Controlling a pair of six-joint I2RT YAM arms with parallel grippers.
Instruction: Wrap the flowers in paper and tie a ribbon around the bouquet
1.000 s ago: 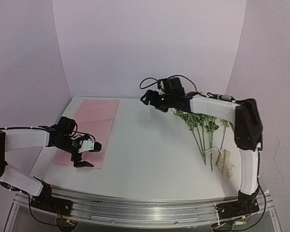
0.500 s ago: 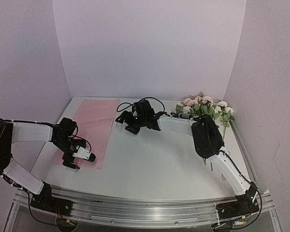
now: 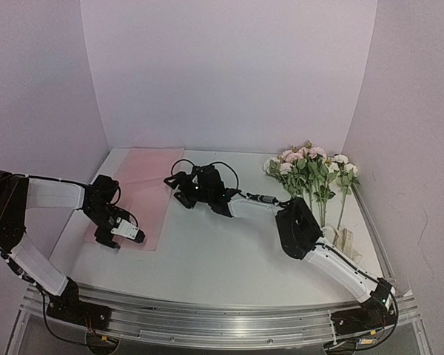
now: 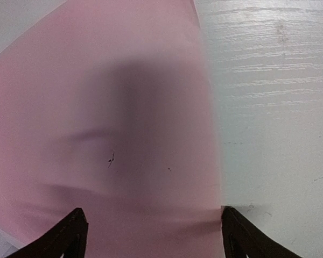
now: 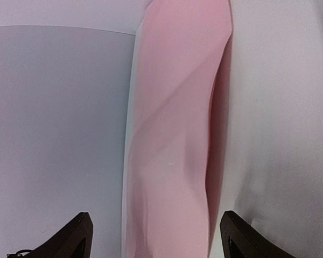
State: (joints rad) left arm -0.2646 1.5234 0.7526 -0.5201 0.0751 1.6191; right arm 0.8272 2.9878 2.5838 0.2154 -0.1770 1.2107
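**Near, left arm.** The left gripper (image 3: 117, 235) sits low over the middle of the paper's near edge. In the wrist view its jaws stand apart. Pink sheet fills the gap between them, and one finger (image 4: 234, 231) sits right at the sheet's edge, where the bare table (image 4: 269, 107) begins. Nothing is pinched. Whether the tips touch the sheet cannot be told, since that view is blurred up close.

**Paper.** It lies flat at the left of the table (image 3: 229, 251). Its long axis runs roughly 6 to 12 o'clock, leaning slightly toward 1 at the far end. From the left gripper the whole length lies toward 12.

**Near right.** A small cream object by the right arm's forearm is probably the ribbon (image 3: 348, 240). It is too small here to be sure.

**Mid-table, right arm.** This arm reaches across to the left. The right gripper (image 3: 176, 191) has its jaws wide and is empty. It is just beside the paper's right edge, past mid-length, so the sheet lies at 9 o'clock from it. The right wrist view shows the paper (image 5: 177, 134) stretching straight ahead between the open fingers.

**Far right.** The flowers (image 3: 311, 166) lie with blooms toward 12 and stems toward 6. They are well apart from both grippers, at 3 o'clock from the right one.

**Judgement.** The paper comes first. The left arm is nearer the near corner and the right arm is nearer the far part of the same edge. A two-point lift along that right edge looks feasible.
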